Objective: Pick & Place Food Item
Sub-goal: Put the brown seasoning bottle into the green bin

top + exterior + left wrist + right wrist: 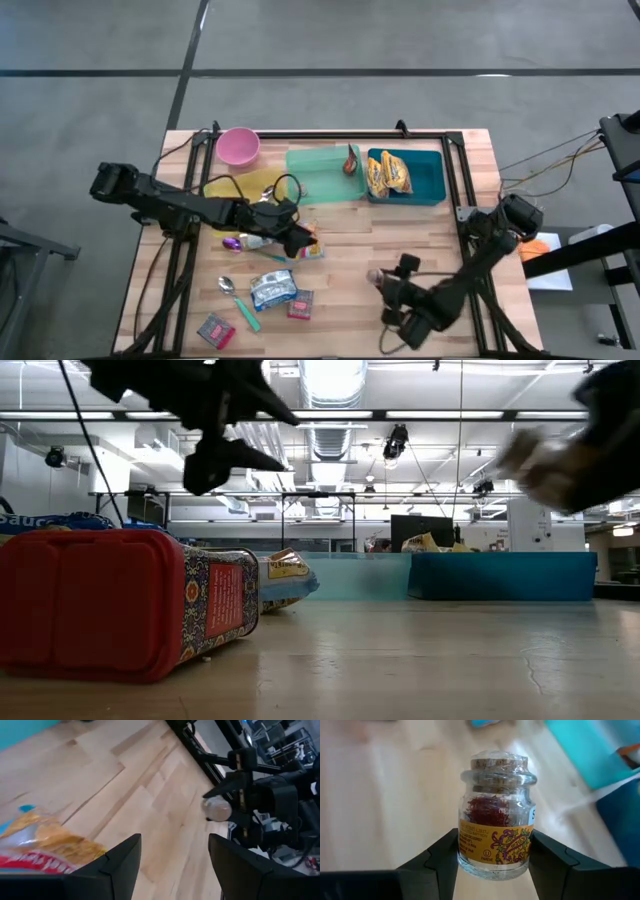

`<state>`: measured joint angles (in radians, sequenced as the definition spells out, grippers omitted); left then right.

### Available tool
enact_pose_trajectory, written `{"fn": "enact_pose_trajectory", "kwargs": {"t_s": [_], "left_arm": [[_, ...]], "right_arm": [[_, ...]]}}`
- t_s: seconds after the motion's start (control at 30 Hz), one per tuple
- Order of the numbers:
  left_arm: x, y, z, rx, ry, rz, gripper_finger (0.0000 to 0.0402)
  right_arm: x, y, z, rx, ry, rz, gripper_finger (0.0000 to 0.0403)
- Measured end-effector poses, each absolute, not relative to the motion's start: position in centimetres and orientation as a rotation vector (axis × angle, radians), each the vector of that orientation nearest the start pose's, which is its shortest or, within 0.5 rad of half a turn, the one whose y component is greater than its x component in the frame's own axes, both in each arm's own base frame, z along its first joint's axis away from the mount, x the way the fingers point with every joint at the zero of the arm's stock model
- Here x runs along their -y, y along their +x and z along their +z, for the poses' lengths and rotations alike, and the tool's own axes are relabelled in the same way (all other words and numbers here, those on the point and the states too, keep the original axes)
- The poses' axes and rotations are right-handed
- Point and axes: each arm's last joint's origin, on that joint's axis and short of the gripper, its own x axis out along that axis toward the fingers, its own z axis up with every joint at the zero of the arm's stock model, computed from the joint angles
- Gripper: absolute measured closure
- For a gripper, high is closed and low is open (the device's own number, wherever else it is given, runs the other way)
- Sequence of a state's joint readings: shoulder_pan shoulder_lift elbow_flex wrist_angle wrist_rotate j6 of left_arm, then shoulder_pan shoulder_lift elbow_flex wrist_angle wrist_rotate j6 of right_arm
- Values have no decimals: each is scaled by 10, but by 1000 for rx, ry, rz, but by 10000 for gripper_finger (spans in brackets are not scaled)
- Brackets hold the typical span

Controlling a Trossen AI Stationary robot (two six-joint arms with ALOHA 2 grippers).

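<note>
Robotics lab / big open industrial hall. Wooden counter (pixel 400 250) sits on bare grey concrete floor (pixel 320 40) w/ dark seam lines. Low view: high ceiling w/ long fluorescent strip lights (pixel 330 415), exposed ducting (pixel 270 445), hanging cables, more benches and a dark monitor (pixel 420 530) far back. Black metal frame (pixel 455 160) and loose wiring along counter edges.

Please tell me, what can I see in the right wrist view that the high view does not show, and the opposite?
Only the right wrist view shows the jar's details: a cork lid, red threads inside, a yellow patterned label, with the right gripper shut on it.

Only the high view shows the whole table: the pink bowl, green tray, blue bin holding yellow packets, and the left gripper, open, over a snack bag.

Both show the wooden table top and the blue bin.
</note>
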<state>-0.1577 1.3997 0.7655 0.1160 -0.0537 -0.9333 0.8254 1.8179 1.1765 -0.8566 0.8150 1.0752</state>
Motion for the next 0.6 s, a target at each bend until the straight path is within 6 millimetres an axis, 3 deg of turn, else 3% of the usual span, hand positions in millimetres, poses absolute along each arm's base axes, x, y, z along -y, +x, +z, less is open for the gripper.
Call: {"fn": "enact_pose_trajectory", "kwargs": {"t_s": [0.27, 0.6], "left_arm": [[49, 319, 228, -519, -820, 128, 161], [57, 343, 216, -596, -765, 28, 161]], "right_arm": [[-196, 272, 190, -794, -179, -562, 218], [-188, 293, 201, -775, -223, -531, 218]]}}
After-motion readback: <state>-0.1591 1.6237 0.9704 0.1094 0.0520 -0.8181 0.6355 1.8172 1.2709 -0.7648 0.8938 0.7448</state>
